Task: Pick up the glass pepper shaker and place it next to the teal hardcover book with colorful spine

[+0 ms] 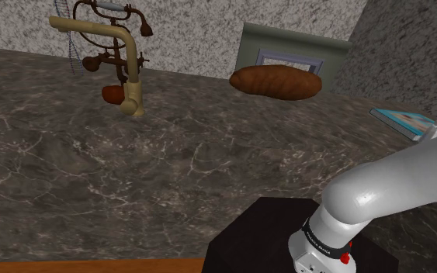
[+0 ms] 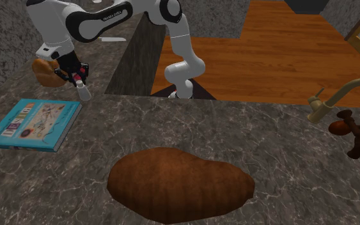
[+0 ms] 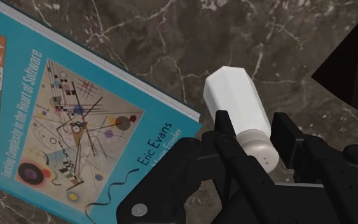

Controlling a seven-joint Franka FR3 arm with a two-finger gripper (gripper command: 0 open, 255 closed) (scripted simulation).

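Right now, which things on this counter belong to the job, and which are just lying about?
Job:
- white pepper shaker, clasped in the tool
- teal book, lying flat

Lying about:
- brown loaf
- beige faucet
- dark brown ornate fixture

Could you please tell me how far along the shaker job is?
Done: the shaker is picked up, clasped in the gripper. In hand: it is beside a corner of the book, apart from it; whether it touches the counter I cannot tell. Left: set it down and let go.
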